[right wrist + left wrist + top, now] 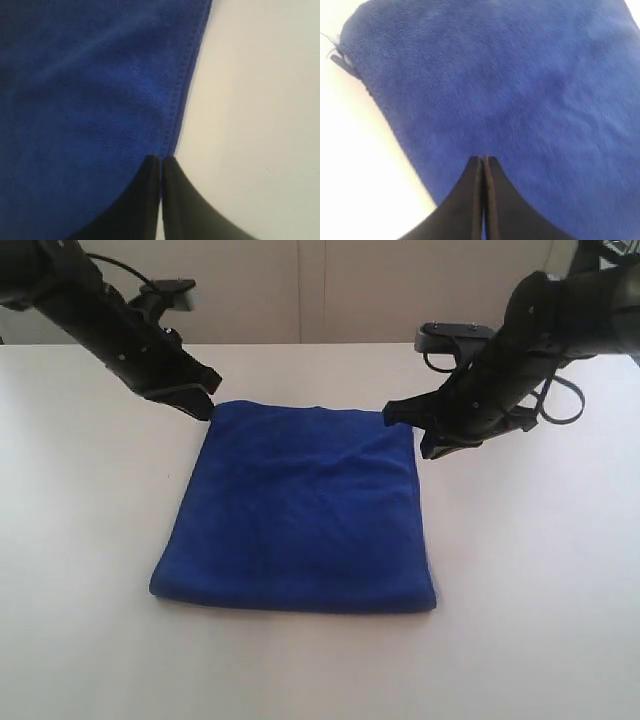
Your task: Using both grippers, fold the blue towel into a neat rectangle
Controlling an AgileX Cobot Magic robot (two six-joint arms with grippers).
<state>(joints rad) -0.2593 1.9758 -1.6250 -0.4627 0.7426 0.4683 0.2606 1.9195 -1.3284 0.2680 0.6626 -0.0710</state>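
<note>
Blue towel (300,510) lies folded, bare tabletop (540,620) all round; left fingers (465,205) and right fingers (140,200) together, empty, at its far-edge corners.

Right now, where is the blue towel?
In the exterior view the towel lies folded in the middle of the white table. The left gripper is at its far left corner and the right gripper at its far right corner.

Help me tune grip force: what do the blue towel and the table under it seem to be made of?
The blue towel looks like soft microfibre or plush fleece: matte, fuzzy nap, with a stitched hem along one edge. The table looks like hard white laminate or painted board, smooth and evenly matte; which one, the look leaves open.
</note>
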